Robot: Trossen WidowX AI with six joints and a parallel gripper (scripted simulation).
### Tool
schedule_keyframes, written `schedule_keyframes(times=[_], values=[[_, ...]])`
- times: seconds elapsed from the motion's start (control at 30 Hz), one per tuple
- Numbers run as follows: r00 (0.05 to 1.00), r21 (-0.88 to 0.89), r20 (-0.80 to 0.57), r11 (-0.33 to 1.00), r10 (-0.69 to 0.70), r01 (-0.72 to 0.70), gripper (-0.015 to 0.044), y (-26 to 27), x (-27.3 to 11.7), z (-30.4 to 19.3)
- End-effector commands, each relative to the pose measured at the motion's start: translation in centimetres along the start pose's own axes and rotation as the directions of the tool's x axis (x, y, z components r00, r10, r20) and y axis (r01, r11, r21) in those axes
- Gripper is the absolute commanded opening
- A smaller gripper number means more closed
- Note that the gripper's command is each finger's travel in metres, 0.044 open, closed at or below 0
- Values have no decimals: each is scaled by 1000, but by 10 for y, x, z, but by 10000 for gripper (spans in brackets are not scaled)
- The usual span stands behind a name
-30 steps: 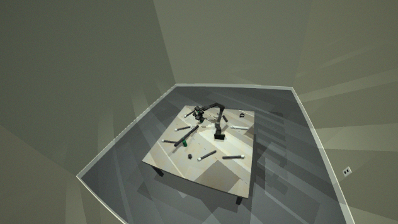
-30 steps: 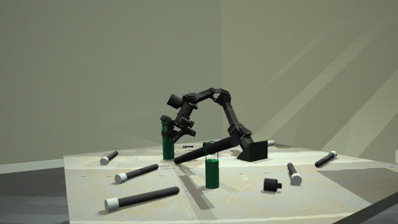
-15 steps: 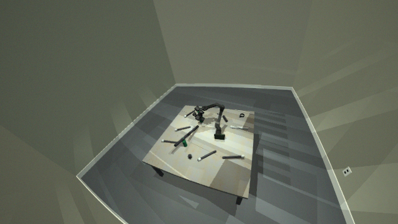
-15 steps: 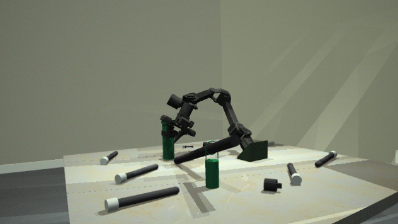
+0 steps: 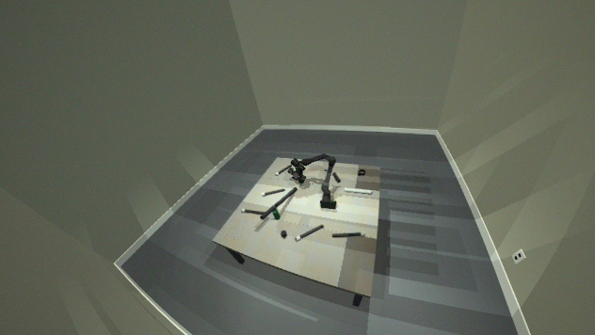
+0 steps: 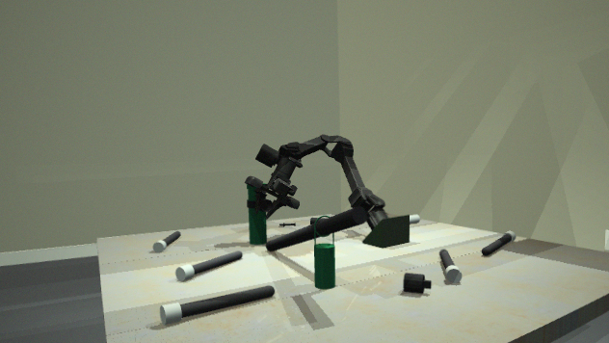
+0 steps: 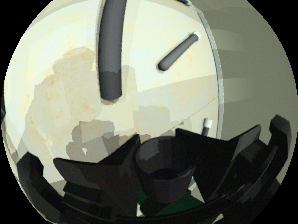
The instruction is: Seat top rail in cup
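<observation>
The big green post [image 6: 257, 228] [image 5: 301, 181] stands upright, with its dark cap [image 6: 253, 181] on top and the brace band [image 6: 251, 203] high up, just below it. My gripper [image 7: 157, 146] is shut on the dark rail-end cup [image 7: 166, 165], whose open mouth shows between the fingers in the wrist view. The dark top rail [image 5: 279, 203] [image 6: 301, 233] [image 7: 110, 60] slopes through the loop above the small green post [image 6: 325, 266] [image 5: 276, 215]. Its near end is low, by the big post's foot and apart from the cup; its far end is raised. The fingers do not touch the rail.
Several dark rods with white ends lie around, such as one rod [image 6: 219, 304] at the front left and another [image 5: 311, 232] [image 6: 448, 262]. A short black fitting [image 5: 283, 233] [image 6: 413, 283] lies near the small post. A white bar [image 5: 358, 191] lies beside the arm's base [image 5: 328, 204] [image 6: 390, 232].
</observation>
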State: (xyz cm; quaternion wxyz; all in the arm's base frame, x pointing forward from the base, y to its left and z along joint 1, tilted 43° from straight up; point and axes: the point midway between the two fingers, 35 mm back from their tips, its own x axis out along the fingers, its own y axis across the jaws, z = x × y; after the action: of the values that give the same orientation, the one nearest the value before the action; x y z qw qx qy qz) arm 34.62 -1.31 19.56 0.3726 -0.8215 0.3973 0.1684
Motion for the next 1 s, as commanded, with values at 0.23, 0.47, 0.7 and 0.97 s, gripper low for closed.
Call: schedule_keyframes(times=[0.23, 0.47, 0.7, 0.97], values=[[1000, 1, 1, 1000, 1, -1, 315, -1, -2, 3], [1000, 6, 4, 1000, 6, -6, 440, -11, -17, 22], [1000, 7, 0, 1000, 3, -2, 440, -20, -33, 40], [999, 308, 30, 951, 14, -22, 440, -28, -45, 64]])
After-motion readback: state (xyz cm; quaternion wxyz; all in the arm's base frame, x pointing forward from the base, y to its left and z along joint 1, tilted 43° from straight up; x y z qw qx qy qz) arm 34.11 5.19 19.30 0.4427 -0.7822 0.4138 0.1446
